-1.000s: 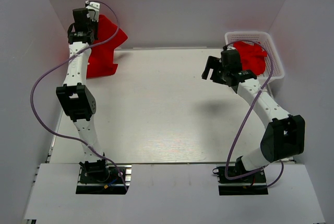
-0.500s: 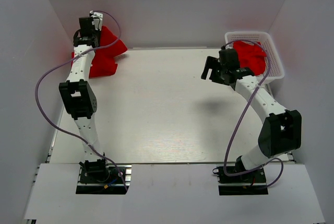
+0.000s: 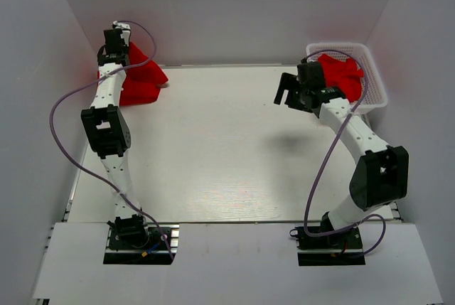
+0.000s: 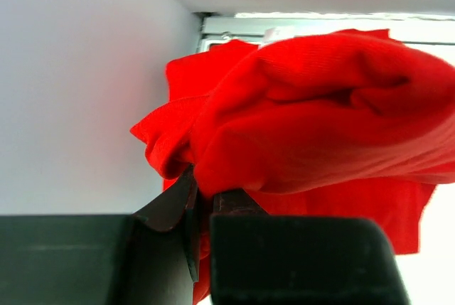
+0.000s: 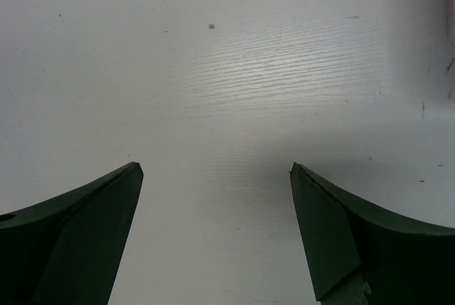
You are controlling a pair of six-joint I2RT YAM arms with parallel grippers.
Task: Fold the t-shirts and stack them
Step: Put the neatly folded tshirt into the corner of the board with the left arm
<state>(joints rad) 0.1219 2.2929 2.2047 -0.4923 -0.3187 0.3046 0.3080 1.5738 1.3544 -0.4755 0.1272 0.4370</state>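
Top: high, near edge, whole table (image 3: 213,141); left wrist perhaps faces wall (image 4: 71,92); right wrist close over table.

White basket (image 3: 378,86) on white table (image 3: 213,141)

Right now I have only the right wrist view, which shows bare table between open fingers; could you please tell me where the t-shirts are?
Observer: A red t-shirt is bunched at the far left corner of the table.
Operator: Thank you. Is anything holding it?
Observer: Yes, the left gripper is shut on a fold of it.
Operator: Are there any more shirts?
Observer: More red fabric sits in a white basket at the far right, beside your arm. Your right gripper is over the table just left of that basket.
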